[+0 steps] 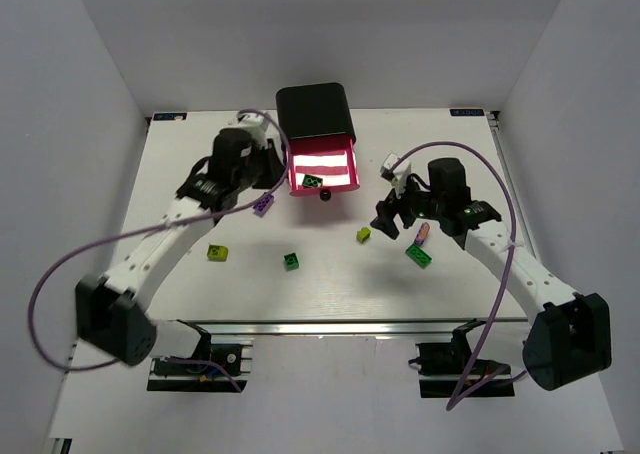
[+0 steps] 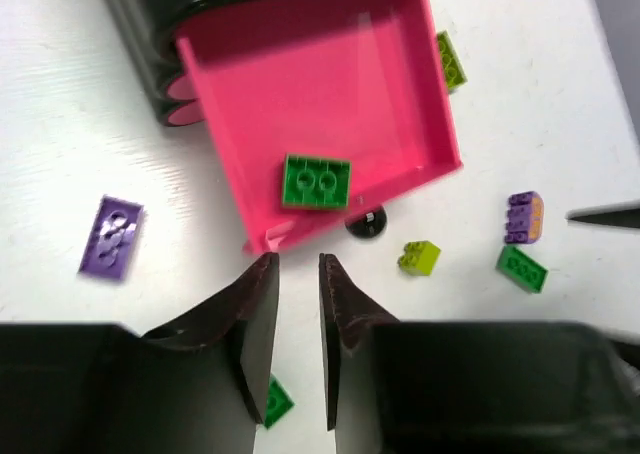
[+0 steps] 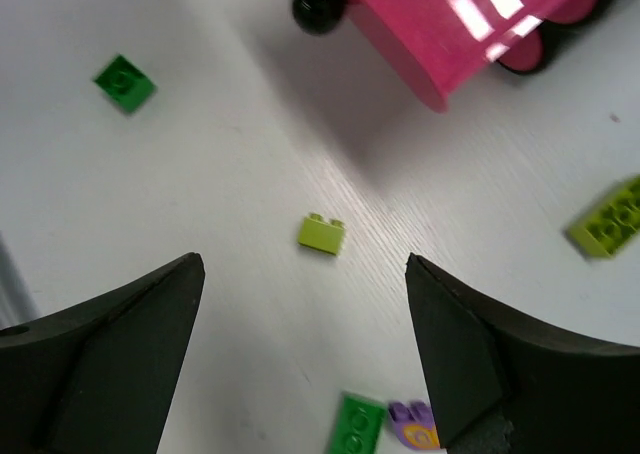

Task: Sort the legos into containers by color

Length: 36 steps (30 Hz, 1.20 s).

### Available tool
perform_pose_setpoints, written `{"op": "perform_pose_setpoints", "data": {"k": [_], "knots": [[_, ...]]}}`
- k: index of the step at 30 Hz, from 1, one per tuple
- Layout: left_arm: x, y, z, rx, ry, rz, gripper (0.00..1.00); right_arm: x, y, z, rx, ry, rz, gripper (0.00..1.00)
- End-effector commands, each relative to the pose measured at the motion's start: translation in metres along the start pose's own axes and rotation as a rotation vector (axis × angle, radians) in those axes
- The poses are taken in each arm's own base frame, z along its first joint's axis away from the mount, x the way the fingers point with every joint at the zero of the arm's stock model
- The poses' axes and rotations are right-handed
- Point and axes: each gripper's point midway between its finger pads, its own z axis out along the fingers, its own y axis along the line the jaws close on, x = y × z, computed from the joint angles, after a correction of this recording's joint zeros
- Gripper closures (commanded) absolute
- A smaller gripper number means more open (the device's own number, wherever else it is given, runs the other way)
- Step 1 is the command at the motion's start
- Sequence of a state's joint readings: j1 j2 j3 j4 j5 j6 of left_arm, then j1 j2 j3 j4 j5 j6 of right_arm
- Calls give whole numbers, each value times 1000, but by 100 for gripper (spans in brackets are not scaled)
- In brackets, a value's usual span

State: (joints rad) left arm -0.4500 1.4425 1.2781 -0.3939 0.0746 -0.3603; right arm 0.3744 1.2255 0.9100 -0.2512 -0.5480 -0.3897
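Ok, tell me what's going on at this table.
Two robot arms are sorting bricks by color. The top pink drawer is pulled out of the black cabinet with one dark green brick in it. The left fingers hang nearly closed and empty by its front corner. The right fingers are spread wide above a lime brick. A purple brick and others lie loose on the table.

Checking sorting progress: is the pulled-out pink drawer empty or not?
Not empty: one dark green lego lies inside the open pink drawer.
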Motion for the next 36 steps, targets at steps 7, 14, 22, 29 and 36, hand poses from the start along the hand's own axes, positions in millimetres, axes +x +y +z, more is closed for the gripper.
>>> {"op": "perform_pose_setpoints", "data": {"k": [7,14,22,29,36], "knots": [[30,50,-98,-173,-210,28,19,74,-45,-41,360,312,36,11],[36,61,-112,-219,-216,84,15,145,-50,-54,417,571,113,11],[37,56,-118,-197,-227,100,15,183,-37,-52,338,678,155,12],[35,52,-119,-177,-234,99,15,194,-33,-36,254,682,167,15],[37,53,-118,-175,-230,101,15,208,-38,-27,223,702,176,19]]}}
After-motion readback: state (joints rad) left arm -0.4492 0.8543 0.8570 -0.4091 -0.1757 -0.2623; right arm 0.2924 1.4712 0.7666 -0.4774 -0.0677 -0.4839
